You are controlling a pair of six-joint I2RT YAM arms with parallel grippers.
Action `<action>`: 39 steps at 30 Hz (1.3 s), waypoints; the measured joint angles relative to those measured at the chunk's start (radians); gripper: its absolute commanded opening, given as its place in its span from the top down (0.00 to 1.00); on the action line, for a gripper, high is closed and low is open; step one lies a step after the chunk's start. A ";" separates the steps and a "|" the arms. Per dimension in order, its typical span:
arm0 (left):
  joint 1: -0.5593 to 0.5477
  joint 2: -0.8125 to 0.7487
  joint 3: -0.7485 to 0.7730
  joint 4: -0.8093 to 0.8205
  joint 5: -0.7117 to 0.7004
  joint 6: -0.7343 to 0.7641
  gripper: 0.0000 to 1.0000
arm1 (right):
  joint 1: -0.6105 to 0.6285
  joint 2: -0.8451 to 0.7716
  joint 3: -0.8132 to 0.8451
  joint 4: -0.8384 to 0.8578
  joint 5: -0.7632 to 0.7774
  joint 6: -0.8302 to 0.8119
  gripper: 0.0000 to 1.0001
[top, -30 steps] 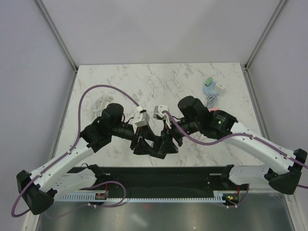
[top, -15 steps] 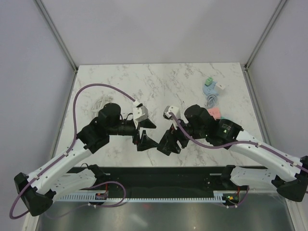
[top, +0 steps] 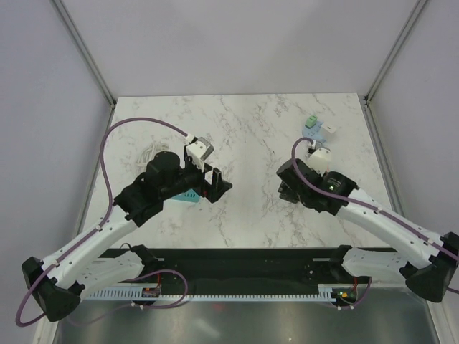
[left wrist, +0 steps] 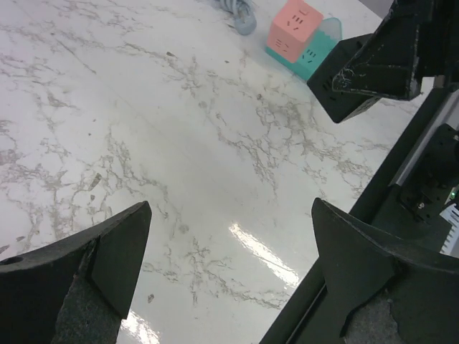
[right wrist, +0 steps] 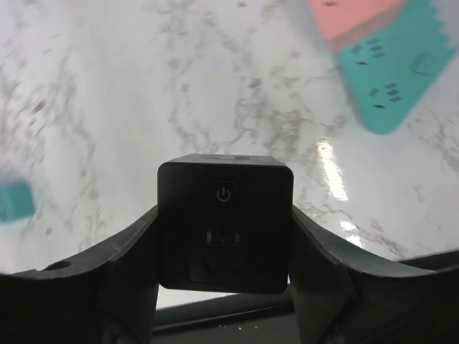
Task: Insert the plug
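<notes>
A black socket cube (right wrist: 224, 233) with a power button and outlets on its face sits between the fingers of my right gripper (right wrist: 224, 215), which is shut on it. From above, that gripper (top: 285, 190) hangs over the right half of the table. My left gripper (left wrist: 229, 208) is open with only bare marble between its fingers (left wrist: 107, 251); from above it (top: 219, 183) is left of centre. A pale blue cable with green and white plug pieces (top: 313, 127) lies at the back right.
A pink and teal socket cube (left wrist: 301, 36) lies near the right arm, also in the right wrist view (right wrist: 380, 57). A teal block (top: 188, 195) sits under the left arm. A white coiled cord (top: 147, 154) lies at the left. The table's dark front rail (top: 237, 261) runs along the near edge.
The grippers met at the table's centre on the black cube. The left gripper opened and drew back left; the right arm carried the cube off to the right.
</notes>
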 measured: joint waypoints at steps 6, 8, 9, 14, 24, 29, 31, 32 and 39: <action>0.001 -0.004 -0.010 0.000 -0.063 0.000 0.00 | -0.089 0.181 0.041 -0.238 0.160 0.466 1.00; 0.001 -0.011 -0.025 0.000 -0.080 0.000 0.00 | -0.093 0.217 0.054 -0.284 0.214 0.618 1.00; 0.001 -0.016 -0.034 -0.001 -0.088 0.000 0.00 | -0.099 0.223 0.054 -0.301 0.232 0.686 1.00; 0.001 -0.047 -0.068 -0.004 -0.128 0.000 0.00 | -0.191 0.237 0.066 -0.359 0.263 0.882 1.00; 0.001 -0.064 -0.086 -0.003 -0.161 0.000 0.00 | -0.337 0.372 0.084 -0.376 0.261 0.927 1.00; 0.001 -0.068 -0.088 -0.003 -0.168 0.000 0.00 | -0.377 0.374 0.072 -0.373 0.254 0.897 1.00; 0.001 -0.069 -0.088 -0.003 -0.180 0.000 0.00 | -0.381 0.379 0.064 -0.372 0.243 0.885 1.00; 0.001 -0.070 -0.089 -0.003 -0.184 0.000 0.00 | -0.381 0.380 0.060 -0.370 0.237 0.881 1.00; 0.001 -0.082 -0.095 -0.003 -0.197 0.000 0.00 | -0.381 0.405 0.047 -0.359 0.219 0.869 1.00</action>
